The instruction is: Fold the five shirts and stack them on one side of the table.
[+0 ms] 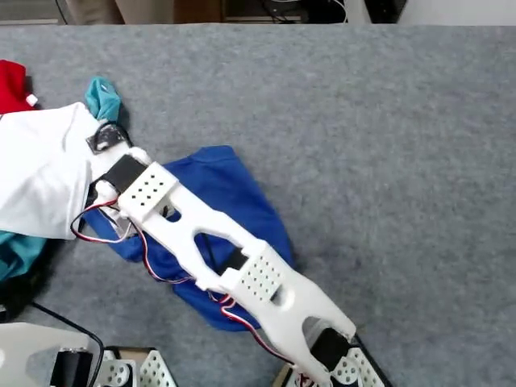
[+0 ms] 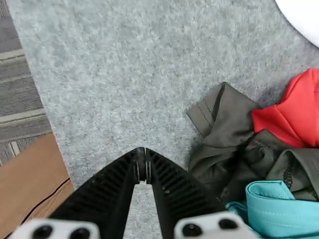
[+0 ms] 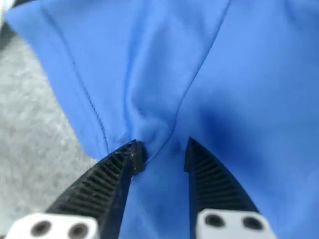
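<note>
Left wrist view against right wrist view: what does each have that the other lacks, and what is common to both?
Left wrist: the left hand, shut, over grey felt, beside a heap of an olive shirt, a red shirt and a teal shirt, with floor past the table edge. Right wrist: the right hand, open, its fingers either side of a bunched fold in the blue shirt. Both: the grey felt, and each arm's own black ribbed hand.
</note>
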Motion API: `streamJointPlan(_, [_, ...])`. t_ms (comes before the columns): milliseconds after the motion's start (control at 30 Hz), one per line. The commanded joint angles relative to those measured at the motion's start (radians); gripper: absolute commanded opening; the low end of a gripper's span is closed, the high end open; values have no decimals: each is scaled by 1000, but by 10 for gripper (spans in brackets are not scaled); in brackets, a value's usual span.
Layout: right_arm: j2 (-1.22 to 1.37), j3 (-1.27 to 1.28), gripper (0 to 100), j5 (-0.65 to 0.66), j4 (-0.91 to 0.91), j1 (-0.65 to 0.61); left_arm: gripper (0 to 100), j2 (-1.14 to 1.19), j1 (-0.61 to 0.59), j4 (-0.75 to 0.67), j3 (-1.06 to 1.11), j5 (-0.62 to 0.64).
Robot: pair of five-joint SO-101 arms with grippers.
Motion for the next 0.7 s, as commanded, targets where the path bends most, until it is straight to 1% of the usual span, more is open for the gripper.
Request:
streamJointPlan(0, [28, -58, 163, -32, -15, -7, 19, -54, -5, 11, 0, -11])
streamJointPlan(133, [104, -122, 153, -26, -2, 10, 19, -54, -2, 11, 2, -11])
streamJointPlan(200, [127, -166, 93, -25, 28, 35, 19, -54, -2, 11, 0, -11])
streamJointPlan(267, [147, -219, 0, -26, 44, 76, 19, -54, -2, 11, 0, -11])
streamJointPlan(300, [154, -240, 14, -34, 49, 97, 19, -54, -2, 11, 0, -11])
streamJointPlan(433, [159, -321, 5, -95, 100, 174, 19, -54, 18, 11, -5, -11])
streamJointPlan(533, [131, -334, 5, -95, 106, 251, 19, -56, 35, 11, -6, -9])
streamJointPlan(667, [30, -332, 5, -95, 106, 357, 19, -56, 41, 11, -6, -9])
